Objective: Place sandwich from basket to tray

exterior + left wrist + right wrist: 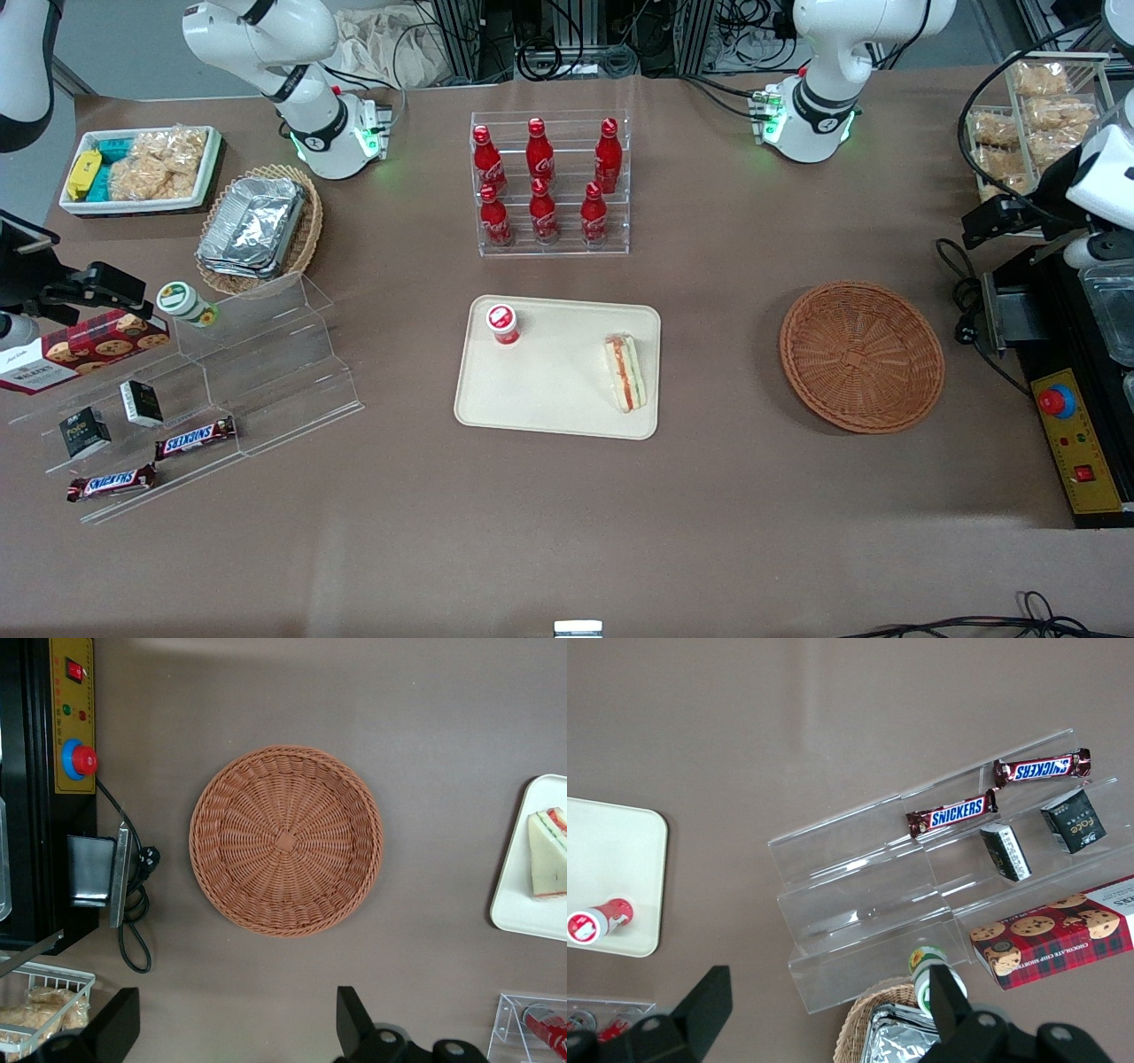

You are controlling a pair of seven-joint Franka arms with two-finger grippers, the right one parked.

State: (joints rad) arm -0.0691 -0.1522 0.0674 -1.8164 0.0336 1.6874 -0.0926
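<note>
Sandwich (625, 372) lying on the beige tray (558, 416), at the tray's end toward the working arm. Its long axis runs toward and away from the front camera, along the tray's short side; the red and green filling layers face upward. In the left wrist view the sandwich (549, 855) shows as a pale wedge on the tray's corner (518, 912).

A small red-capped bottle (502, 322) stands on the same tray, well apart from the sandwich, toward the parked arm's end. The round reddish-brown wicker basket (861, 356) holds nothing and sits on the brown worktop (709, 496) between the tray and a black control box with a red button (1056, 401).

The claw (235, 1023) hangs above the worktop beside the basket (285, 840), its two black fingers (354, 1019) spread wide, holding nothing. A clear rack of red cola bottles (549, 182) stands farther from the front camera than the tray.
</note>
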